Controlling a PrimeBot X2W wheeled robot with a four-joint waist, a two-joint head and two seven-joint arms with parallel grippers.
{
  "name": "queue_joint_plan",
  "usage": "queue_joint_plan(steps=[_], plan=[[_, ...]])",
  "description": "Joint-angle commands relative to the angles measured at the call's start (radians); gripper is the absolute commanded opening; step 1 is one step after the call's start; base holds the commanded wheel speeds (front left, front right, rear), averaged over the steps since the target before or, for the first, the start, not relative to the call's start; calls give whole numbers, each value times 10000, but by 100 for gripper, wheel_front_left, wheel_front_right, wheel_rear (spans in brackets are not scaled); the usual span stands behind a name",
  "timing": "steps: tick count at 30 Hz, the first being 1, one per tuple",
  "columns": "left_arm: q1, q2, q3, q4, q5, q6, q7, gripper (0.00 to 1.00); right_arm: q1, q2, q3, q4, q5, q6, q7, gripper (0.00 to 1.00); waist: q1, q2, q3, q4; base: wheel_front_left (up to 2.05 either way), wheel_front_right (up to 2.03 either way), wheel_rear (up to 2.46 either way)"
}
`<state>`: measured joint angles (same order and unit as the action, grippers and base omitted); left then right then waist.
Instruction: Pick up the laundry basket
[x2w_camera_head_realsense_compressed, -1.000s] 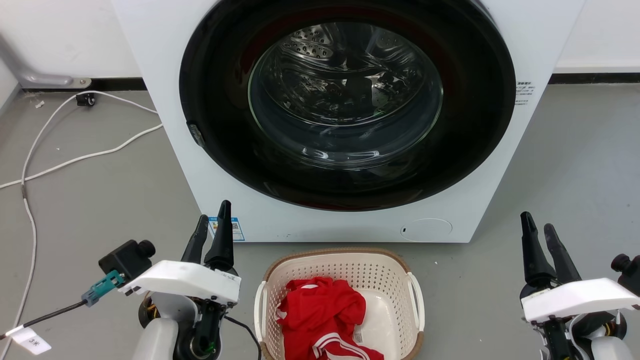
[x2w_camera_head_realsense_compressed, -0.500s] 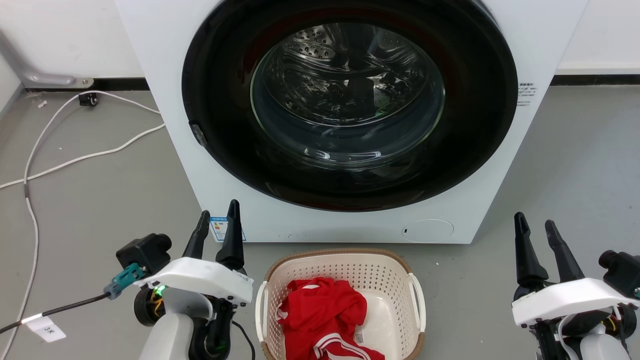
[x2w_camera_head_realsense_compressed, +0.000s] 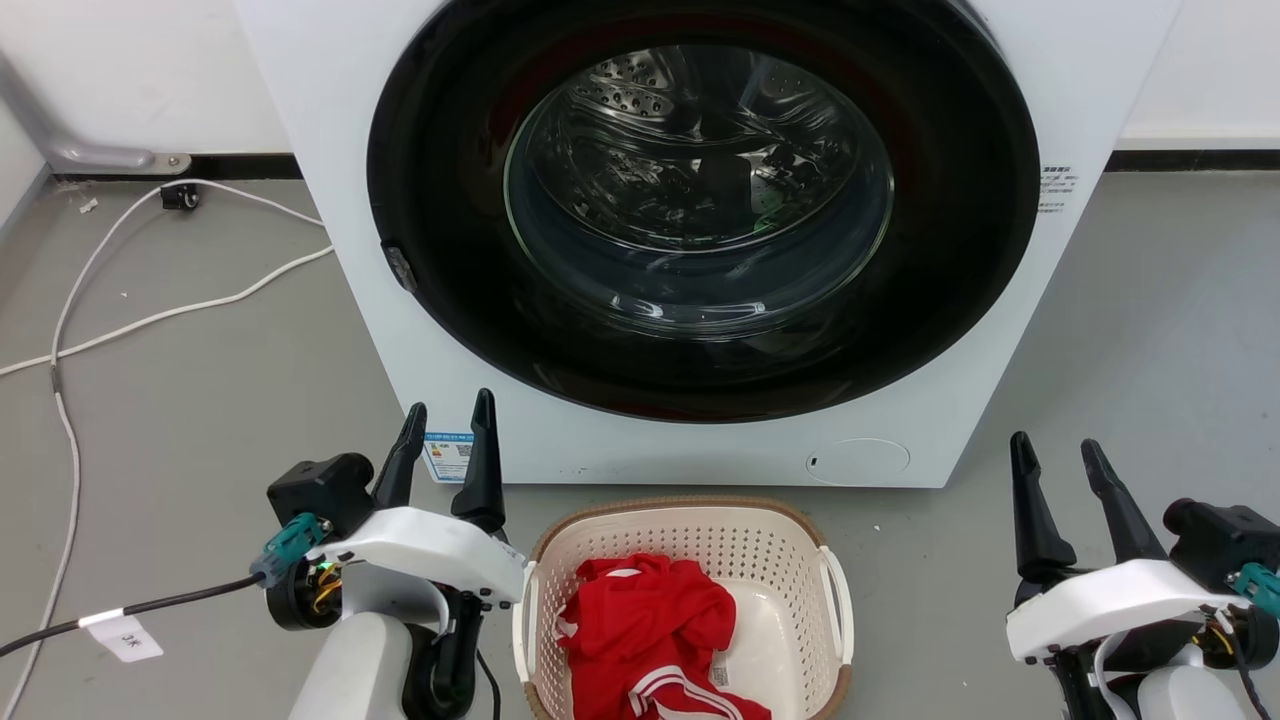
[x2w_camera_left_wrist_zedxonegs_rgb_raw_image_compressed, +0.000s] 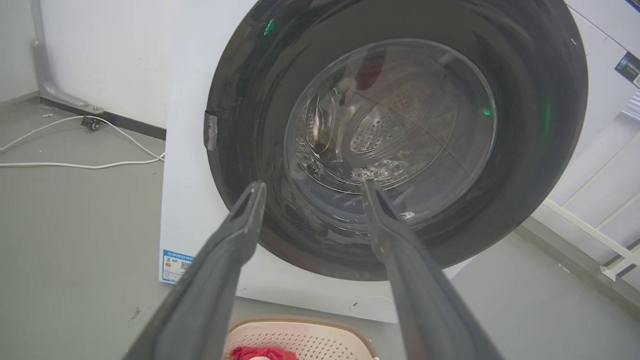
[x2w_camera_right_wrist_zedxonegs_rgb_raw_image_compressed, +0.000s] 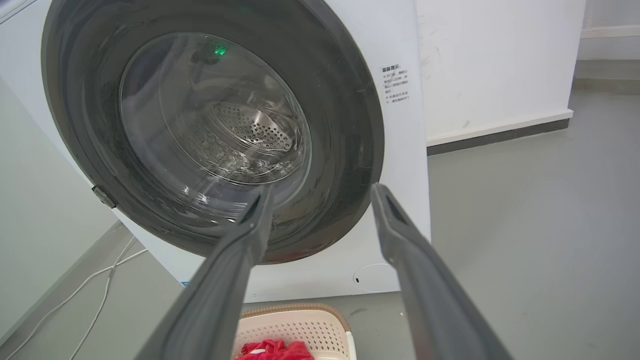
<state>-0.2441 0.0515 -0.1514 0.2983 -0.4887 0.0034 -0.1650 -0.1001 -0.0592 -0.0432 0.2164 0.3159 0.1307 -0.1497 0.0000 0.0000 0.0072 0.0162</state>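
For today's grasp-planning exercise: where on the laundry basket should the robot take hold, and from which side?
The laundry basket sits upright with white handles bowing out from its two sides. Likely best: left pincer on the left handle, right pincer on the right handle, each approaching from its own outer side.

Looked like a laundry corner set up in some test room or lab, not really anybody's home. A big front-loading washer (x2w_camera_head_realsense_compressed: 700, 200) stood straight ahead of the left claw (x2w_camera_head_realsense_compressed: 450, 403) and the right claw (x2w_camera_head_realsense_compressed: 1053, 443). A laundry basket (x2w_camera_head_realsense_compressed: 680, 535) with some red clothing (x2w_camera_head_realsense_compressed: 640, 620) in it sat on the floor (x2w_camera_head_realsense_compressed: 200, 420) between them. What made it feel un-homey was that the floor was bare and grey. The white wall (x2w_camera_head_realsense_compressed: 130, 70) behind the washer was plain, with a dark baseboard (x2w_camera_head_realsense_compressed: 245, 167). A loose white cable (x2w_camera_head_realsense_compressed: 190, 305) trailed off to the left of the left claw. A grey pipe (x2w_camera_head_realsense_compressed: 100, 155) ran along the wall foot out that way too.
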Motion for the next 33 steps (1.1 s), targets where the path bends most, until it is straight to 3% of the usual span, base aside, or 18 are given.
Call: queue_joint_plan(steps=[1,33], plan=[[-250,10,-44,-26,193,29,-80,100,-233,10,4,-53,-253,0,-83,100,0,0,2,3,0,0,0],[-459,-9,-370,837,3082,529,-821,100,-208,90,-61,-55,-3489,-1,-475,100,0,0,-8,156,0,0,0]])
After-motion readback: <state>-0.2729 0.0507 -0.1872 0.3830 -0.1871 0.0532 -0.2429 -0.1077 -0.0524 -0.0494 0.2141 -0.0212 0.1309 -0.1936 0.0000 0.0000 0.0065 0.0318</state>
